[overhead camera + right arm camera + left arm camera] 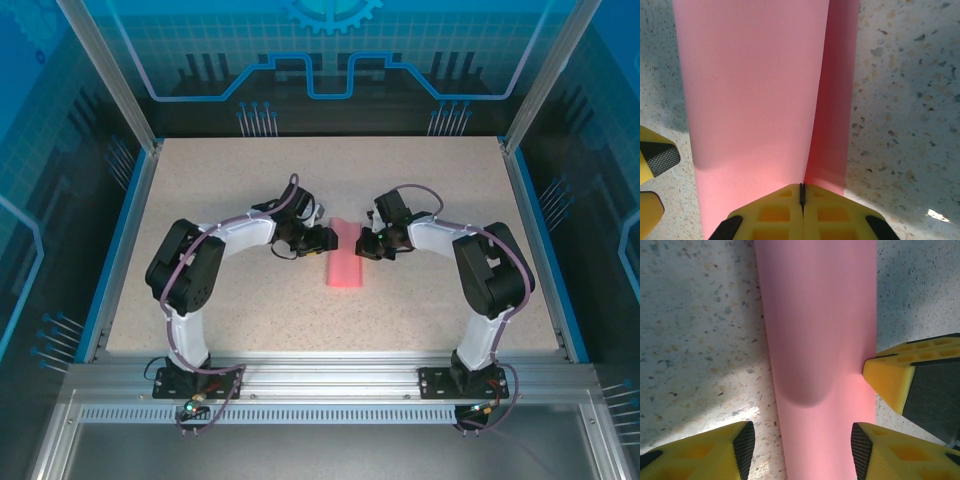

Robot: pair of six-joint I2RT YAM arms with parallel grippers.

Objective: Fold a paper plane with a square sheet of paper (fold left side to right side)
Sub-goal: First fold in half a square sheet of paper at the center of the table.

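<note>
1. Left arm (185, 270): bolted at the 7 o'clock corner of the speckled beige tabletop (200, 200). It bends inward toward the tabletop centre.

2. Left claw (328, 238): positioned at the 10 o'clock side of the salmon-pink paper sheet (345, 268), just beside its left long edge. In the left wrist view the yellow fingers (715, 452) stand apart. One tip is over bare tabletop at 7 o'clock and the other is at 5 o'clock on the far side of the strip. The paper passes through the gap, and neither pad grips it.

3. Salmon-pink paper sheet: lies at the centre of the tabletop, folded into a long narrow strip running from 12 o'clock to 6 o'clock. In the left wrist view the top layer shows a rounded bulge near mid-frame. In the right wrist view the upper layer is raised. Its free edge slants down from 1 o'clock to the finger seam at 6 o'clock, with a darker lower layer exposed to its right.

4. Right claw (362, 243): positioned at the 2 o'clock side of the strip, touching its right long edge. In the right wrist view the two yellow fingers (770, 215) are pressed together, clamped on the edge of the upper paper layer.

5. Right arm (490, 270): bolted at the 5 o'clock corner and bent inward toward the centre.
</note>
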